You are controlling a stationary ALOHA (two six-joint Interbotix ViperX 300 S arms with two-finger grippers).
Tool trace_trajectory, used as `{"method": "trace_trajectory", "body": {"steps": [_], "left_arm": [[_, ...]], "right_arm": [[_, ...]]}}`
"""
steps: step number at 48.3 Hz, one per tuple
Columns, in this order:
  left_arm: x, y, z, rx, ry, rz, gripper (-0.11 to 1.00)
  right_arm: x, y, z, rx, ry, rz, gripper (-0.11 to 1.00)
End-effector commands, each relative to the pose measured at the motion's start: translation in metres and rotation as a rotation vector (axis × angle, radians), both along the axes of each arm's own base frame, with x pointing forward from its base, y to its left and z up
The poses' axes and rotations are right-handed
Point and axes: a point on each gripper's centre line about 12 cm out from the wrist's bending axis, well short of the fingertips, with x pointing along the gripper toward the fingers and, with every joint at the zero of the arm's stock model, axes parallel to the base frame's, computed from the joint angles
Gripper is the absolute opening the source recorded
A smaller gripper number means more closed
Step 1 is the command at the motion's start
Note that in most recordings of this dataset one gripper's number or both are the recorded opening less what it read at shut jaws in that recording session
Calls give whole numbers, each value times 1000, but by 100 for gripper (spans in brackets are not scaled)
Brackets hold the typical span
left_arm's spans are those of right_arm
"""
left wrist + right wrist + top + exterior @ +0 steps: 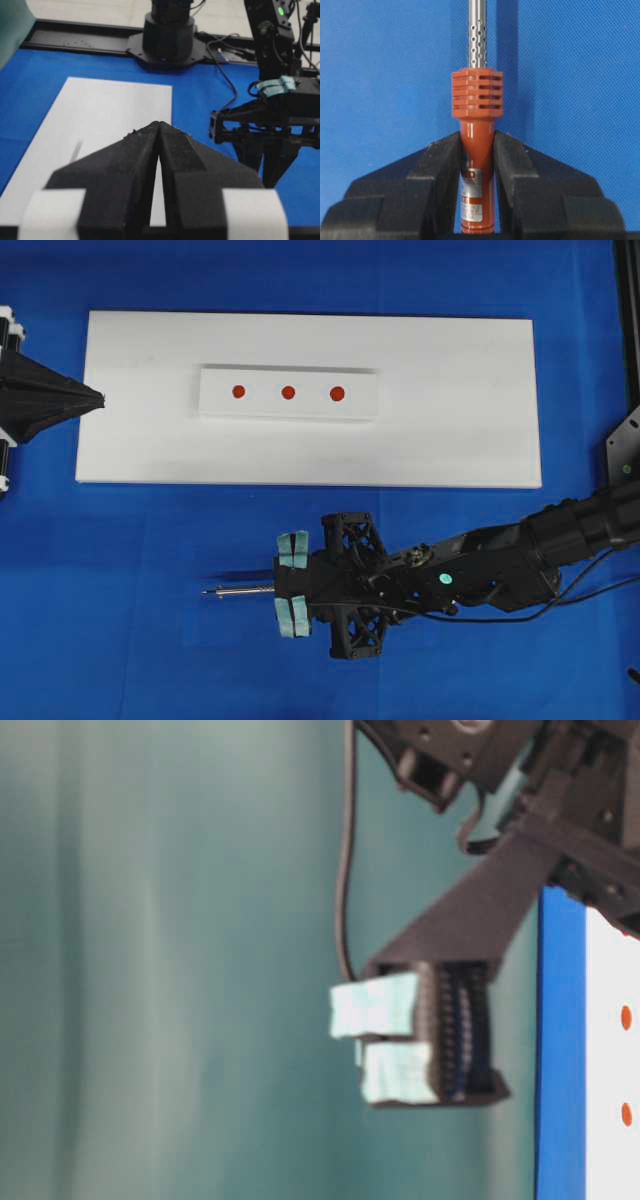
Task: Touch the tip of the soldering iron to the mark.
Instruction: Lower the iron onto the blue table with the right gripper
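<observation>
My right gripper (284, 585) is shut on the red-orange handle of the soldering iron (476, 100), its fingers (440, 160) pressing it from both sides. The silver shaft (240, 590) sticks out to the left, level above the blue mat, with its tip well short of the white board's near edge. The mark (337, 393) is the right-end red dot on the white strip (290, 412), beside a middle dot (288, 392) and a left dot (238, 391). My left gripper (98, 398) is shut and empty, its tip at the board's left edge; its jaws meet in the left wrist view (158, 126).
The white board (450, 440) lies across the blue mat (120, 590). A black cord (560, 600) trails along the right arm. Black arm bases and frame stand at the far right (625, 440). The table-level view shows the right gripper's teal-taped fingers (385, 1040), blurred.
</observation>
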Motion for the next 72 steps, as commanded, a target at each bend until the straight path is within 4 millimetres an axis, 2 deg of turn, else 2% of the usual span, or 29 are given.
{"method": "trace_trajectory", "body": {"steps": [1,28,33,41,44,51,64,68,72], "left_arm": [[1,0,5,-1,-15,1,0],[1,0,5,0,-14,0,0],[1,0,4,0,-12,1,0],[1,0,4,0,-12,1,0],[1,0,4,0,-11,1,0],[1,0,5,0,-15,1,0],[1,0,5,0,-17,1,0],[1,0,5,-1,-17,1,0],[1,0,5,0,-17,1,0]], "right_arm": [[4,-2,10,15,-30,-7,6],[6,-1,3,56,-42,-13,8],[6,0,4,59,-41,-17,30],[6,-2,7,42,-29,-25,82],[6,-3,11,35,-27,-30,92],[3,-4,30,29,-40,-36,84],[-15,-6,110,25,-131,-46,83],[-21,-9,121,6,-132,-51,83],[-23,-11,123,-11,-123,-56,83]]}}
